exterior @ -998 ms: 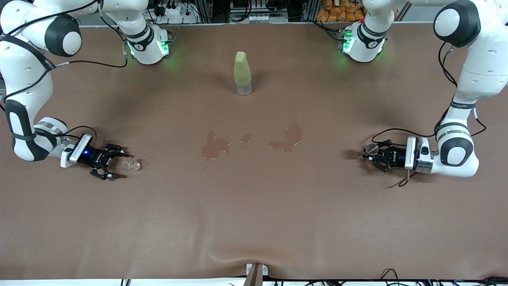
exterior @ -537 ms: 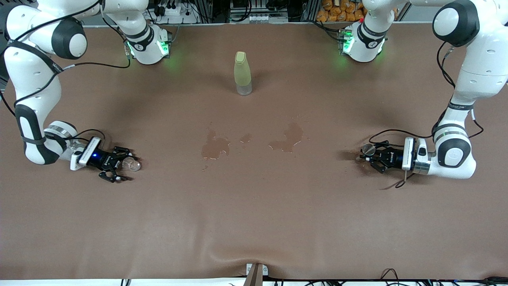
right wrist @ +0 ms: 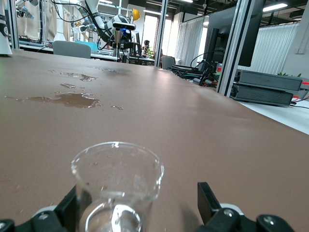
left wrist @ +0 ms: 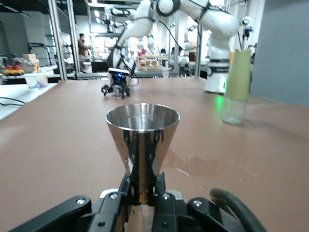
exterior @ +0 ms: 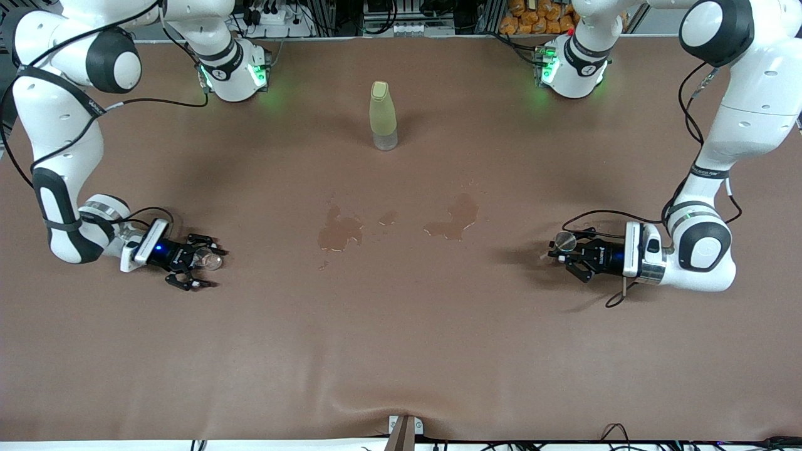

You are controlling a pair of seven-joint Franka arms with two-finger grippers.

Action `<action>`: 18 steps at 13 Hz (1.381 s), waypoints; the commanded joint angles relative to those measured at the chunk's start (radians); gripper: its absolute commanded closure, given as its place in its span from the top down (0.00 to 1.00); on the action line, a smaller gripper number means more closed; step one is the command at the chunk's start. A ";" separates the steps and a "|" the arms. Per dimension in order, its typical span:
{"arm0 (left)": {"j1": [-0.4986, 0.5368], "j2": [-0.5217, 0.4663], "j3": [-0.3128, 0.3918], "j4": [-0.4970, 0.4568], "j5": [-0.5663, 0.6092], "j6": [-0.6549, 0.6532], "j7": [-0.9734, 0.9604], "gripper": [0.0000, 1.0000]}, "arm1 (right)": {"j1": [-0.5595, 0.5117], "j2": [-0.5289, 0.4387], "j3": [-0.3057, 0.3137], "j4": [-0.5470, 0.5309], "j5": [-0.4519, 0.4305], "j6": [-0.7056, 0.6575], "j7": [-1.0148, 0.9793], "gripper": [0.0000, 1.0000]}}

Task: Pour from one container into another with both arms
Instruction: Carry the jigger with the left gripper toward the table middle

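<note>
My left gripper (exterior: 567, 252) is shut on the narrow stem of a polished metal cone cup (exterior: 565, 240), held upright a little above the table toward the left arm's end. In the left wrist view the metal cup (left wrist: 142, 140) rises straight from the left gripper (left wrist: 143, 193). A small clear glass flask (exterior: 210, 260) stands on the table toward the right arm's end. My right gripper (exterior: 199, 262) is low and open around it. In the right wrist view the glass flask (right wrist: 116, 188) sits between the spread fingers of the right gripper (right wrist: 140, 208), close to one finger (right wrist: 72, 208).
A tall yellow-green bottle (exterior: 383, 116) stands mid-table near the robots' bases. Two wet patches (exterior: 339, 230) (exterior: 454, 219) darken the brown table cover (exterior: 401, 351) between the grippers. Cables trail from both wrists.
My right gripper has slid forward until the glass flask stands between its fingers. My left gripper has carried the metal cup toward the table's middle, and its shadow has separated from it.
</note>
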 commanded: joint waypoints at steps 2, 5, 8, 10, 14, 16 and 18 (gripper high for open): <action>-0.075 -0.021 -0.019 0.001 -0.067 0.091 -0.023 0.00 | 0.005 0.032 0.008 -0.023 0.048 0.003 -0.406 1.00; -0.155 -0.018 -0.020 0.015 -0.156 0.169 -0.023 0.00 | 0.005 0.032 0.008 -0.023 0.048 0.003 -0.395 0.55; -0.219 -0.016 -0.020 0.015 -0.254 0.229 -0.023 0.00 | 0.005 0.030 0.008 -0.023 0.047 0.000 -0.404 0.03; -0.264 -0.016 -0.020 0.015 -0.299 0.272 -0.023 0.00 | 0.005 0.030 0.008 -0.023 0.047 -0.003 -0.394 0.00; -0.337 -0.018 -0.020 0.015 -0.367 0.341 -0.023 0.00 | 0.005 0.003 0.008 -0.020 0.033 -0.027 -0.284 0.00; -0.364 -0.021 -0.022 0.015 -0.394 0.372 -0.026 0.00 | 0.011 -0.031 0.005 -0.015 0.018 -0.066 -0.202 0.00; -0.402 -0.021 -0.023 0.016 -0.449 0.406 -0.026 0.00 | 0.012 -0.074 0.005 -0.015 -0.036 -0.104 -0.080 0.00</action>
